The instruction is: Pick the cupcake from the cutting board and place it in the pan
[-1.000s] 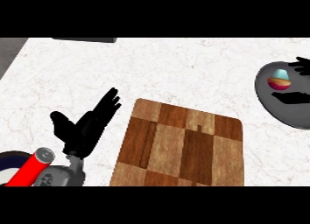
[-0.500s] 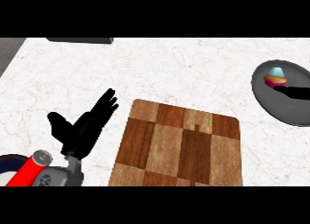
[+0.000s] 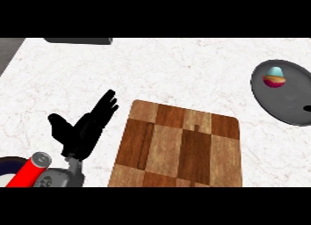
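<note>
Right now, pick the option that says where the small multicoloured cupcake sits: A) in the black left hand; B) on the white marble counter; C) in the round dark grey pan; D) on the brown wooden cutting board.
C: the small multicoloured cupcake stands inside the round dark grey pan, apart from the brown wooden cutting board.

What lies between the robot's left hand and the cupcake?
In the head view, from left hand to cupcake: the wooden cutting board's upper corner, then bare marble counter, then the pan's rim.
</note>
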Action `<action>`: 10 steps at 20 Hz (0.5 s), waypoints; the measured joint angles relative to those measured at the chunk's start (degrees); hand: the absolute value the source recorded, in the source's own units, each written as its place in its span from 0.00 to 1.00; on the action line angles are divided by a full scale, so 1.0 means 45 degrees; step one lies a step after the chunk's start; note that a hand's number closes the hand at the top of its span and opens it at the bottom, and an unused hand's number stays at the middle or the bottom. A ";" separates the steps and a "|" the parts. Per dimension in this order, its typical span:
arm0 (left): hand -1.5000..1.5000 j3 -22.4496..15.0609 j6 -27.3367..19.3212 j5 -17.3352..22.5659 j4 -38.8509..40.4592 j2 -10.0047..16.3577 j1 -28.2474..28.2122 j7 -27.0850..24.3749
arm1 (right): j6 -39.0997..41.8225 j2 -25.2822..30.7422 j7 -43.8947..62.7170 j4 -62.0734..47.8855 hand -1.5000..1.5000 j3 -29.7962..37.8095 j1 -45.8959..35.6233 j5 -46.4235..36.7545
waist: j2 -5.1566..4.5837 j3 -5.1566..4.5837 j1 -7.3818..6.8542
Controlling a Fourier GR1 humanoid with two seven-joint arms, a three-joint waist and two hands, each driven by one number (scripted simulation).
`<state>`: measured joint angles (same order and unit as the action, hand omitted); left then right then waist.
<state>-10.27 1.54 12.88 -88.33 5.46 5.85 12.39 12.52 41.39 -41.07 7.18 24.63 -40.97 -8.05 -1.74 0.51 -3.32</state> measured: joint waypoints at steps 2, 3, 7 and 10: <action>0.50 0.0094 0.0052 0.0048 0.0089 0.0018 0.0032 -0.0086 | 0.1091 0.0386 -0.0329 -0.0041 0.00 0.0000 0.0320 0.0017 | 0.0003 0.0004 0.0058; 0.50 0.0123 0.0080 0.0094 0.0069 0.0027 0.0031 -0.0064 | 0.1487 0.0559 -0.0508 -0.0047 0.00 0.0012 0.0488 0.0029 | 0.0010 0.0005 0.0069; 0.50 0.0228 0.0114 0.0129 0.0107 0.0084 0.0047 -0.0024 | 0.2152 0.0907 -0.0806 0.0050 0.00 -0.0026 0.1157 -0.0001 | 0.0034 0.0010 0.0128; 0.50 0.0247 0.0139 0.0119 0.0093 0.0100 0.0024 -0.0036 | 0.2487 0.1264 -0.0758 0.0205 0.00 -0.0079 0.1405 -0.0042 | 0.0054 0.0014 0.0132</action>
<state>-9.16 2.17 13.41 -87.91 5.90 5.96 12.23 23.71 47.08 -44.48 8.10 24.28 -34.64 -8.24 -1.50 0.58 -2.72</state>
